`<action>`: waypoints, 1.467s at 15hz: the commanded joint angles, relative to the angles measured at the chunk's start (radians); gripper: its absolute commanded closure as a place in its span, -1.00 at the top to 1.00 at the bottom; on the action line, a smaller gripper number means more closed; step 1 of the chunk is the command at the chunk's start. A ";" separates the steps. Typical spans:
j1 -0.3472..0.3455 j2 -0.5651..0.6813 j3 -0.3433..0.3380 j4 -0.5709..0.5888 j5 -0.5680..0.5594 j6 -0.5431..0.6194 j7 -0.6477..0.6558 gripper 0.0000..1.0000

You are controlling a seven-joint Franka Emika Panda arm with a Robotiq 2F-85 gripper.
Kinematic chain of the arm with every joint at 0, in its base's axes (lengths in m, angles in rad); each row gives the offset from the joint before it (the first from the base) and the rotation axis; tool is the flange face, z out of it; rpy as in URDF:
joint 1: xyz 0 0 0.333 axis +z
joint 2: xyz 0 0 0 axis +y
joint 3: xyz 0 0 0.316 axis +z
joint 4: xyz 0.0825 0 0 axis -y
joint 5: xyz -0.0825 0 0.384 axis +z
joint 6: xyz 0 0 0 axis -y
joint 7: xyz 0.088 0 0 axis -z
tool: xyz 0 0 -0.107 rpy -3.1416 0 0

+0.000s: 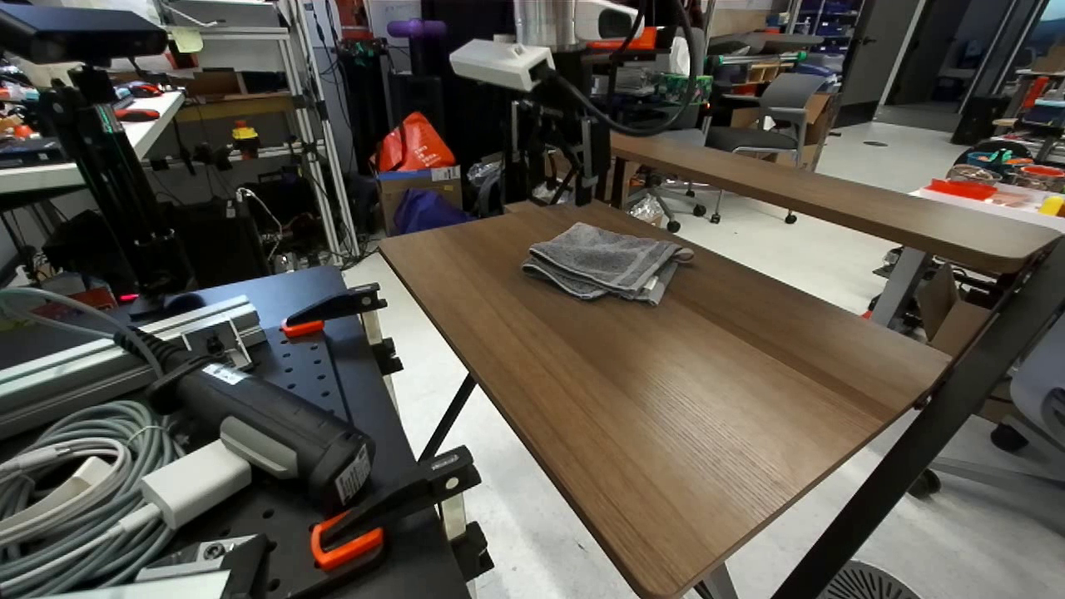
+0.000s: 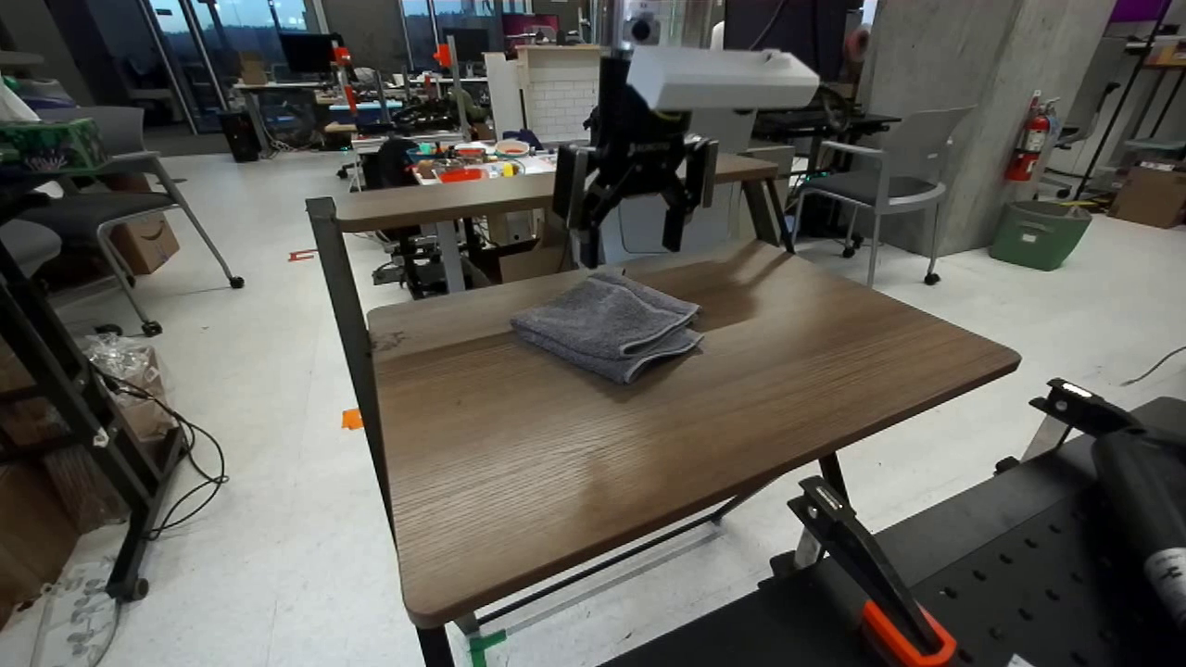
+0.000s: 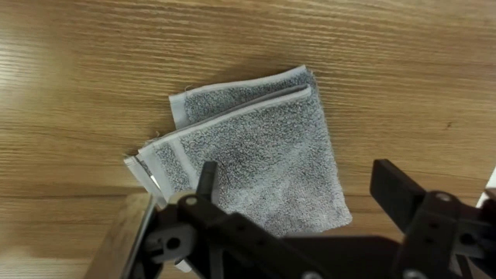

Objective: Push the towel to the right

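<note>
The towel (image 1: 607,259) is a folded grey cloth lying flat on the brown tabletop, with slightly offset layers. It also shows in an exterior view (image 2: 607,324) and in the wrist view (image 3: 263,155), where lighter stripes and pale hems are visible. My gripper (image 2: 632,245) is open and empty, pointing down above the tabletop near the towel's far edge; it also shows in an exterior view (image 1: 556,196). In the wrist view the gripper (image 3: 295,170) has one finger overlapping the towel and the other over bare wood. Its fingers appear apart from the cloth.
The brown tabletop (image 1: 632,391) extends around the towel. A raised wooden shelf (image 1: 832,195) runs along one long side, with a dark metal leg (image 2: 347,333) at its end. A black workbench (image 1: 333,383) with clamps and a handheld tool (image 1: 266,416) stands beside the table.
</note>
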 commanded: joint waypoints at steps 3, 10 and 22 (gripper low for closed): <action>0.057 0.188 -0.042 0.205 -0.003 -0.052 0.062 1.00; 0.051 0.315 -0.064 0.333 0.009 -0.105 0.069 1.00; 0.001 0.354 -0.099 0.331 0.008 -0.127 0.033 1.00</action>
